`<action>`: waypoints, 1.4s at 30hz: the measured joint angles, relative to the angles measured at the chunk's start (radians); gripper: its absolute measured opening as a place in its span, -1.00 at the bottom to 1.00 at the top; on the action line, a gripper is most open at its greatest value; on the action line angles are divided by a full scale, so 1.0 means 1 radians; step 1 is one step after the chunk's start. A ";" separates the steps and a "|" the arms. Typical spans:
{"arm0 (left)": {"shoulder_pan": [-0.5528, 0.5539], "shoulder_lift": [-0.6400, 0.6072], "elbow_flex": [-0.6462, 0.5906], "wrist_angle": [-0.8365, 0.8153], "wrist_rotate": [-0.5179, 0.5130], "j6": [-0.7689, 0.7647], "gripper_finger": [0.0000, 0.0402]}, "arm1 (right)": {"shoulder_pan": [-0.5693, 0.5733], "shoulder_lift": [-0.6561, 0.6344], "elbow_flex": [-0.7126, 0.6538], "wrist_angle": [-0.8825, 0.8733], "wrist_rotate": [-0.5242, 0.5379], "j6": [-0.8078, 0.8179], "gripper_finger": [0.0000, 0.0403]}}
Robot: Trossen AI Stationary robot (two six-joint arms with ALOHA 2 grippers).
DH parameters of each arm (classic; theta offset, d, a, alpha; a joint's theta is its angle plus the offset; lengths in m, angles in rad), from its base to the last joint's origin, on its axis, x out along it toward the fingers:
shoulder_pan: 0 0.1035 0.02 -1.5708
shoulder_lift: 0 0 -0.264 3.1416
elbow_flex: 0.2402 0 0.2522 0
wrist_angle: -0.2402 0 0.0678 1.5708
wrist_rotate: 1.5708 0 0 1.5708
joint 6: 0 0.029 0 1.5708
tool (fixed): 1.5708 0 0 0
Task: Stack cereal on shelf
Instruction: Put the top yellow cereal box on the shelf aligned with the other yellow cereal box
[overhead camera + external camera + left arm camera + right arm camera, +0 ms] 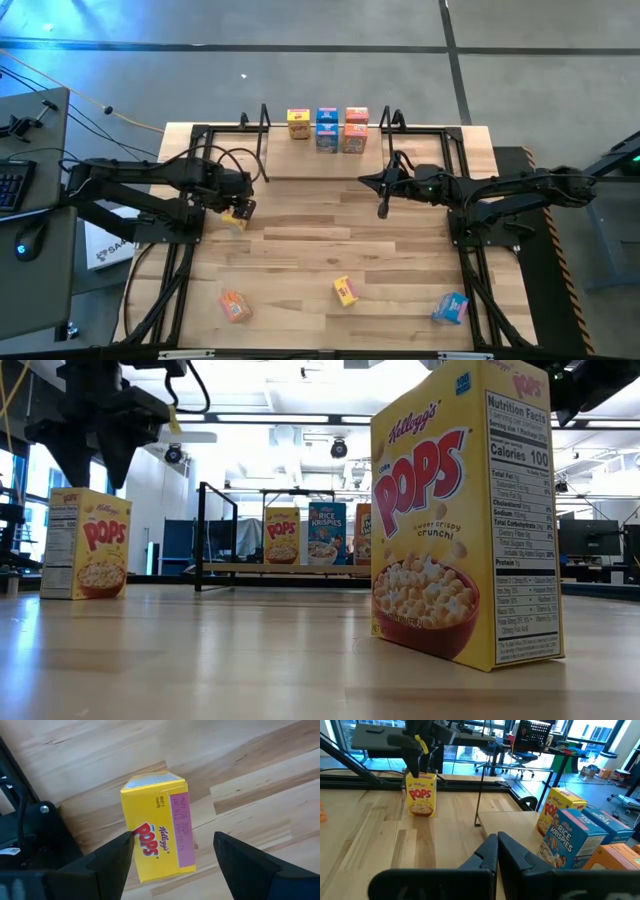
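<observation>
Jaws on my left gripper (170, 857) stand wide above a yellow Pops box (157, 827) upright on the worktop (330, 250), left of centre. My right gripper (497, 851) sits pinched shut, centre-right, near the shelf (320, 165), where five boxes (327, 130) stand at upper centre.

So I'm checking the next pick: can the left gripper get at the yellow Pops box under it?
Probably yes. The left gripper is open directly above the upright yellow Pops box, one finger on either side, and nothing else stands near it on the tabletop.
</observation>
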 joint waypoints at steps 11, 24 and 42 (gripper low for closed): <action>0.000 0.007 0.027 -0.053 -0.028 -0.018 0.34 | 0.000 0.000 0.000 -0.003 0.000 0.000 -1.00; 0.000 0.007 -0.005 -0.010 -0.032 -0.039 0.34 | 0.000 0.000 0.000 -0.002 -0.005 0.000 -1.00; -0.001 0.007 -0.005 0.005 -0.070 -0.044 0.34 | 0.000 0.000 0.000 -0.003 -0.008 0.000 -1.00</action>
